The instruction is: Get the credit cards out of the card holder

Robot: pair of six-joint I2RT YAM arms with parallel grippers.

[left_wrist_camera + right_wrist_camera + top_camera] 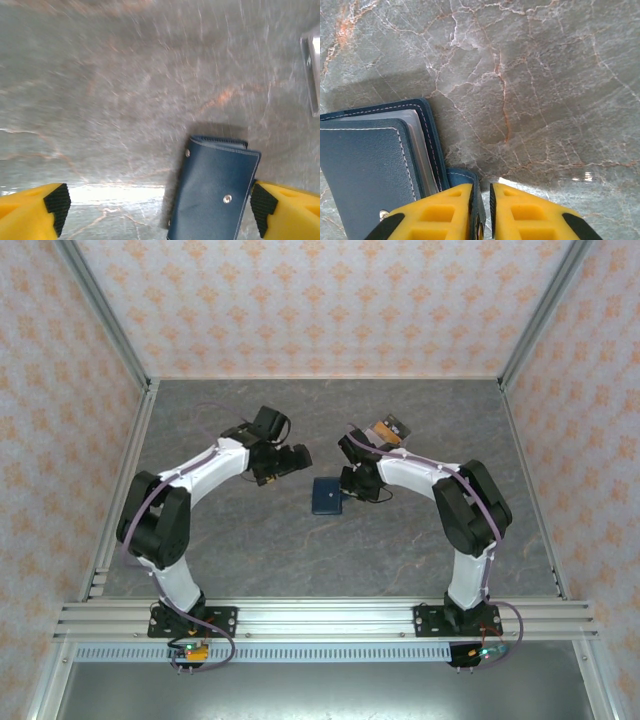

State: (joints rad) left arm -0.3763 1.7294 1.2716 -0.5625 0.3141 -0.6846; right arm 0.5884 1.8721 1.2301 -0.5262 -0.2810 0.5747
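Note:
The card holder [327,496], a dark navy folded wallet, lies flat mid-table between the two arms. My left gripper [297,462] hovers just left of it. In the left wrist view that gripper [160,202] is open wide, and the card holder [215,192] lies between the fingers, close to the right one. My right gripper [481,192] is nearly closed on the closure tab [465,176] of the card holder [370,170], whose grey inner pockets show at its edge. A fanned pile of loose credit cards [388,430] lies behind the right arm.
Patterned walls with metal rails [120,480] enclose the grey marble table [230,550]. A metal piece [312,70] shows at the right edge of the left wrist view. Both arm bases sit on the aluminium rail [320,620] at the near edge.

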